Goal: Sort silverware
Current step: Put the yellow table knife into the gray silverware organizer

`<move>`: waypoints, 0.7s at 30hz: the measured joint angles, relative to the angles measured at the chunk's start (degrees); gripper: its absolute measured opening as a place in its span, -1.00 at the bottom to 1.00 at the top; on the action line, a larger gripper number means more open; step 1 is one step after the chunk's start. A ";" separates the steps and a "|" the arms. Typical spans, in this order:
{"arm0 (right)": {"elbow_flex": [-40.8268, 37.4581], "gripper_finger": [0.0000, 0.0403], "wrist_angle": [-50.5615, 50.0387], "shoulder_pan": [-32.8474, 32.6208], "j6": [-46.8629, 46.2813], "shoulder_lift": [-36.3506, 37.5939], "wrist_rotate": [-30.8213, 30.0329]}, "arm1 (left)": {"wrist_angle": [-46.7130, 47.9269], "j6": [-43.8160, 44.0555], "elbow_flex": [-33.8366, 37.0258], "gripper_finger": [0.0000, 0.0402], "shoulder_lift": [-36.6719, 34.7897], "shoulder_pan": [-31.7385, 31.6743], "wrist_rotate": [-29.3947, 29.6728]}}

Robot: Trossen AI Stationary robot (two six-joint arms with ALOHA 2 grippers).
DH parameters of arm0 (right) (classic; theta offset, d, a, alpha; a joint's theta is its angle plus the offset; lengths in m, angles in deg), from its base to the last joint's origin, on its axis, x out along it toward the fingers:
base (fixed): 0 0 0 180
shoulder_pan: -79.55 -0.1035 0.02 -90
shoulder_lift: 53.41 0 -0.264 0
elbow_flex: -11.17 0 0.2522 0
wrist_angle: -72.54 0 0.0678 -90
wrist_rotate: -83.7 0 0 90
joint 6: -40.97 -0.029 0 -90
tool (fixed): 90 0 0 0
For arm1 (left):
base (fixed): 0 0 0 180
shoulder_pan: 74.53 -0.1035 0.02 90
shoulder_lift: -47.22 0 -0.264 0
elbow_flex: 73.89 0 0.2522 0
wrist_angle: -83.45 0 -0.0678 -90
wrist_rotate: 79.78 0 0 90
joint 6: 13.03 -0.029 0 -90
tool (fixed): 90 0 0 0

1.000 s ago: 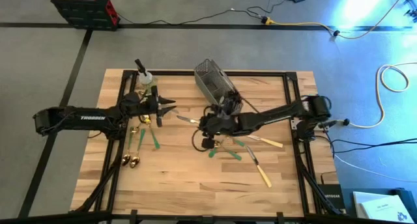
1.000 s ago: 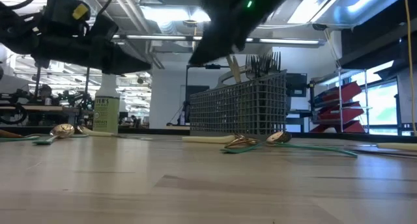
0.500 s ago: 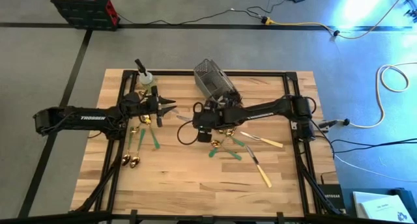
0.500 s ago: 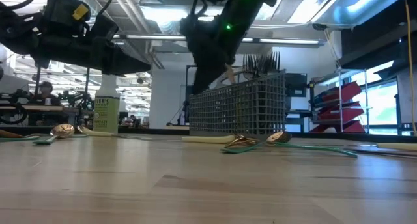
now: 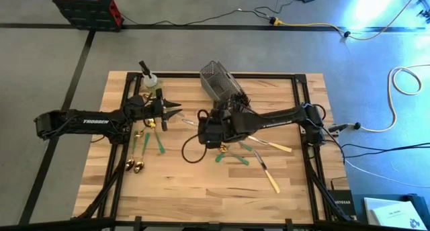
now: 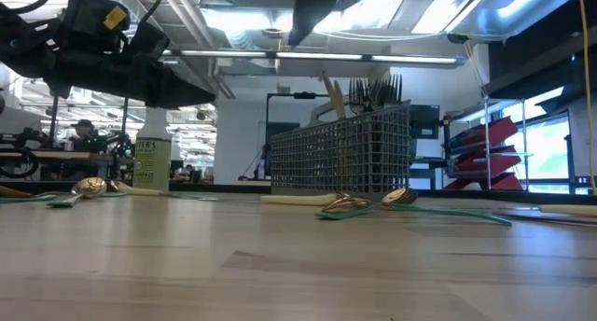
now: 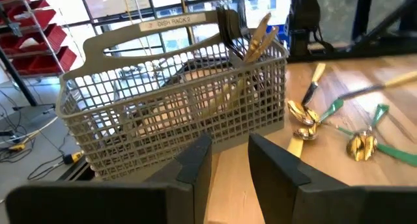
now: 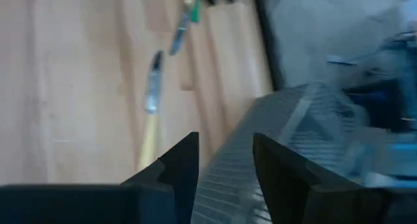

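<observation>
Standing here watching, and a few things could go sideways. Over on the left, the left gripper (image 5: 173, 111) hangs above the table near the spray bottle (image 5: 149, 80), fingers parted a little with nothing between them, aimed across at the wire caddy (image 7: 176, 113). Below it sits a sorted-looking bunch of silverware: gold spoons (image 5: 134, 166) and green-handled pieces (image 5: 161, 142) laid close together. If that arm swings low it could easily scatter them, or tip the bottle.

In the middle, the right gripper (image 5: 209, 130) is reaching in over the table just in front of the caddy. From its own wrist camera the fingers are slightly apart and empty, with a cream-handled knife (image 8: 150, 120) lying on the boards beyond them. My worry: the two arms are fairly near each other here, so both moving at once looks like a bump risk. There's also a dark cable loop hanging off the right arm that could drag loose pieces around.

To the right there's a messy crossing of green-handled utensils (image 5: 236, 157) and cream-handled knives (image 5: 270, 180), with another gold spoon (image 7: 362, 144) in the mix. They're flat, slim and overlapping, so I'd guess a pinch could grab two or slip off.

The caddy already holds dark forks (image 6: 373, 90) standing up, and a clumsy drop could snag on those.
</observation>
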 joint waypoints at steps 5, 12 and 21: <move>5.85 -0.37 -7.83 -2.91 -6.24 0.11 -3.50 | 0.85 -2.94 -1.17 -0.57 2.70 3.07 -0.55; 7.41 -0.37 -12.33 -7.41 -16.86 0.22 -1.86 | 1.15 -9.84 -5.81 -0.57 15.95 9.64 2.20; 5.17 -0.37 -18.54 -13.61 -35.56 0.00 1.60 | 0.75 -13.82 -14.18 -0.57 33.27 11.21 1.88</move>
